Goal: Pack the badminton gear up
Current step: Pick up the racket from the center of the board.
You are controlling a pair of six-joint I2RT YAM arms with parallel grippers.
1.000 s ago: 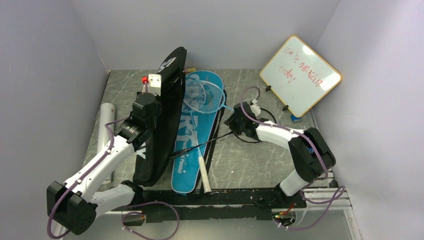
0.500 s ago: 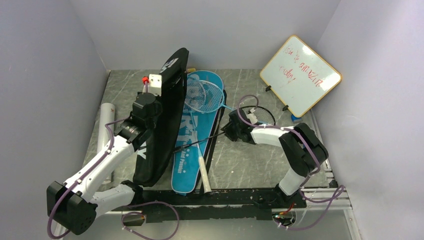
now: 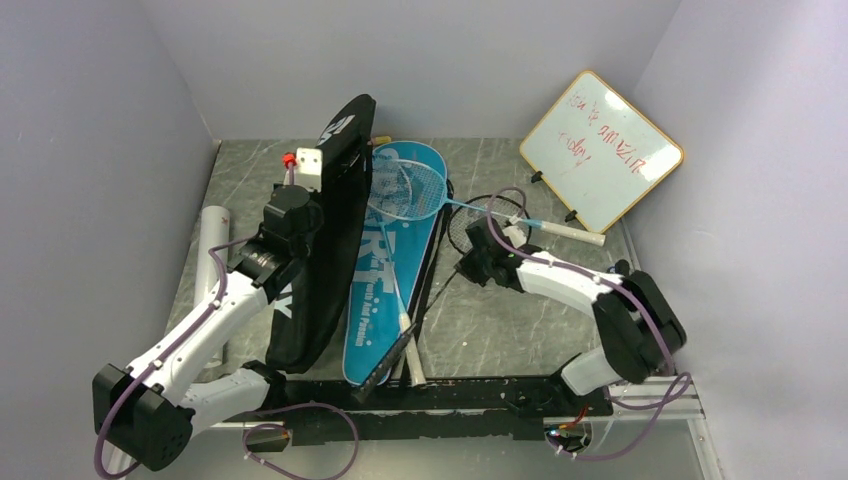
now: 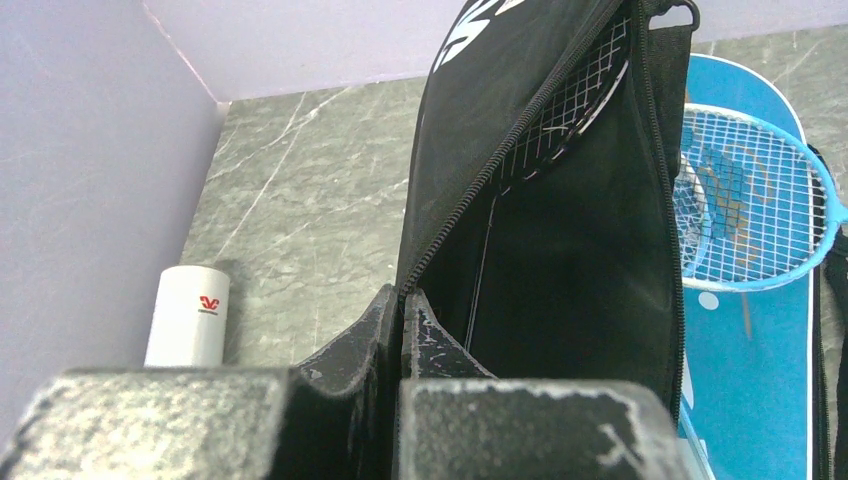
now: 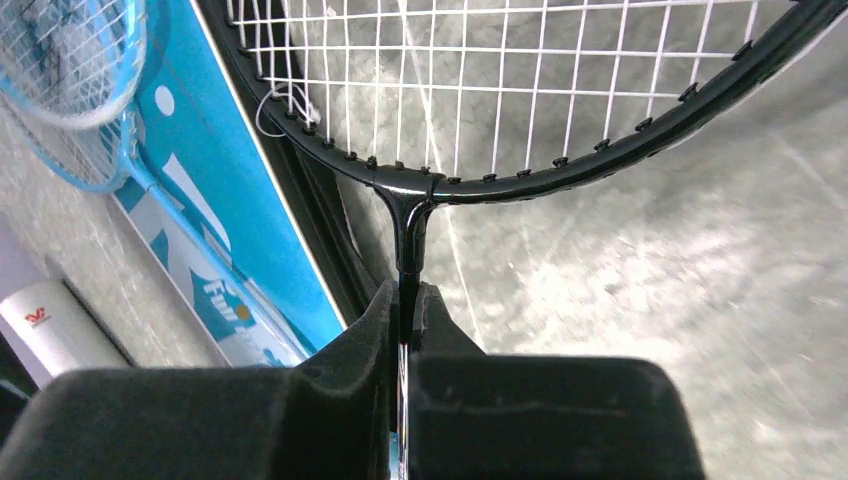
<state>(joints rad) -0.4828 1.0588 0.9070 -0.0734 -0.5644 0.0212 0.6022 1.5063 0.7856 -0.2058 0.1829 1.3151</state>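
While left gripper [image 4: 400, 312] pinches black bag [image 4: 570, 300] open, a racket [image 4: 572, 108] inside, right gripper [image 5: 405, 305] clamps black racket [image 5: 410, 205] shaft beside blue bag [image 3: 372, 285]; blue rackets [image 3: 412, 190] across it, unpacked.

The left arm [image 3: 200, 330] rises from the near left corner of the table [image 3: 500, 330] toward its far edge, wrist high, with the left gripper [image 4: 402, 300] pinched tight on the black bag [image 4: 560, 250] at its zipper edge. The right arm [image 3: 580, 290] folds inward from the near right corner, its right gripper [image 5: 408, 298] clamped on the black racket [image 5: 410, 215] at the shaft, just below the head.
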